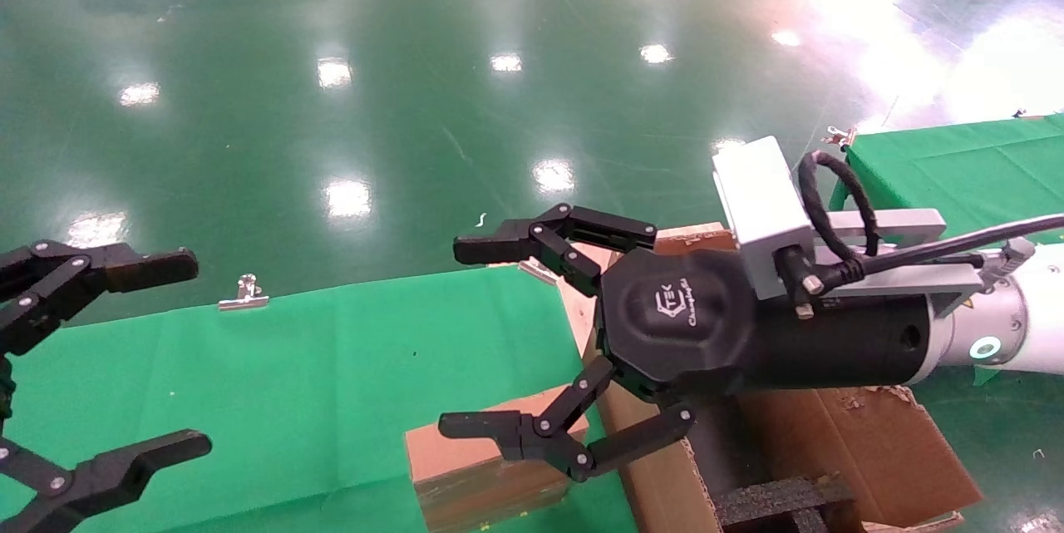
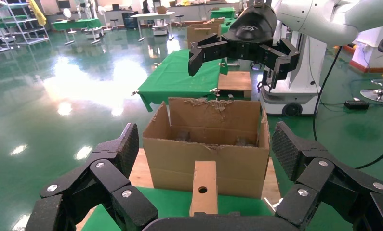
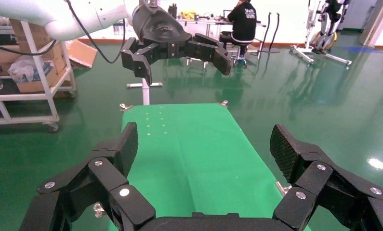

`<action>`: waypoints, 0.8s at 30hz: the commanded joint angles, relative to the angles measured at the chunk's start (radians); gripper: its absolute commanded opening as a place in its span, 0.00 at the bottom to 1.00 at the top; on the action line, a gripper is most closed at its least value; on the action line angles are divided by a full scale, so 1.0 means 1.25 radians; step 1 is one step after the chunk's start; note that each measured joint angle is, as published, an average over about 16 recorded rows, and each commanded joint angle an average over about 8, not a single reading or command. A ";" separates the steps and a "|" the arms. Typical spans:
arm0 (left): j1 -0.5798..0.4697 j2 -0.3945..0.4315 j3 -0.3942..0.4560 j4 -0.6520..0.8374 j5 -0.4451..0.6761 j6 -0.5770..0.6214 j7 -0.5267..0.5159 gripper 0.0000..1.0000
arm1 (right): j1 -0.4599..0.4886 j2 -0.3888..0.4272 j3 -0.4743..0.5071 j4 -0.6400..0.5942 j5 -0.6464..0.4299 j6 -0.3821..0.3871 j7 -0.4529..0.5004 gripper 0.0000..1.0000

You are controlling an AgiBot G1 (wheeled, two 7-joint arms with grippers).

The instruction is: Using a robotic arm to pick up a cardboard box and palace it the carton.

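Observation:
The small brown cardboard box [image 1: 478, 466] stands on the green table near its front right corner; in the left wrist view its narrow face [image 2: 203, 185] shows a round hole. The large carton [image 1: 839, 441] with ragged flaps sits just right of it, also seen as the carton [image 2: 206, 151] behind the box. My right gripper [image 1: 459, 338] hangs open above the box, pointing left, fingers spread wide and empty. My left gripper [image 1: 184, 354] is open at the table's left, facing the box; the left gripper [image 2: 207, 147] holds nothing. The box is out of the right wrist view.
A green cloth covers the table [image 1: 316, 350], held by metal clips [image 1: 243, 293]. Black foam bars [image 1: 781, 500] lie inside the carton, which rests on a wooden board [image 2: 141, 168]. A second green table [image 1: 956, 167] stands at the far right. Glossy green floor surrounds everything.

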 commanded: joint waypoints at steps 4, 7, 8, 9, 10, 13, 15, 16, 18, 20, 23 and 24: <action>0.000 0.000 0.000 0.000 0.000 0.000 0.000 1.00 | 0.000 0.000 0.000 0.000 0.000 0.000 0.000 1.00; 0.000 0.000 0.000 0.000 0.000 0.000 0.000 1.00 | 0.000 0.000 0.000 0.000 0.000 0.000 0.000 1.00; 0.000 0.000 0.000 0.000 0.000 0.000 0.000 1.00 | 0.000 0.000 0.000 0.000 0.000 0.000 0.000 1.00; 0.000 0.000 0.000 0.000 0.000 0.000 0.000 1.00 | 0.000 0.000 0.000 0.000 0.000 0.000 0.000 1.00; 0.000 0.000 0.000 0.000 0.000 0.000 0.000 1.00 | 0.000 0.000 0.000 0.000 0.000 0.000 0.000 1.00; 0.000 0.000 0.000 0.000 0.000 0.000 0.000 0.98 | 0.000 0.000 0.000 0.000 0.000 0.000 0.000 1.00; 0.000 0.000 0.000 0.000 0.000 0.000 0.000 0.77 | 0.000 0.000 0.000 0.000 0.000 0.000 0.000 1.00; 0.000 0.000 0.000 0.000 0.000 0.000 0.000 0.65 | 0.000 0.000 0.000 0.000 0.000 0.000 0.000 1.00; 0.000 0.000 0.000 0.000 0.000 0.000 0.000 0.40 | 0.000 0.000 0.000 0.000 0.000 0.000 0.000 1.00; 0.000 0.000 0.000 0.000 0.000 0.000 0.000 0.15 | 0.000 0.000 0.001 0.000 0.000 0.000 0.000 1.00; 0.000 0.000 0.000 0.000 0.000 0.000 0.000 0.00 | 0.000 0.000 0.000 0.000 0.000 0.000 0.000 1.00; 0.000 0.000 0.000 0.000 0.000 0.000 0.000 0.00 | -0.001 0.001 0.000 -0.001 -0.001 0.001 0.000 1.00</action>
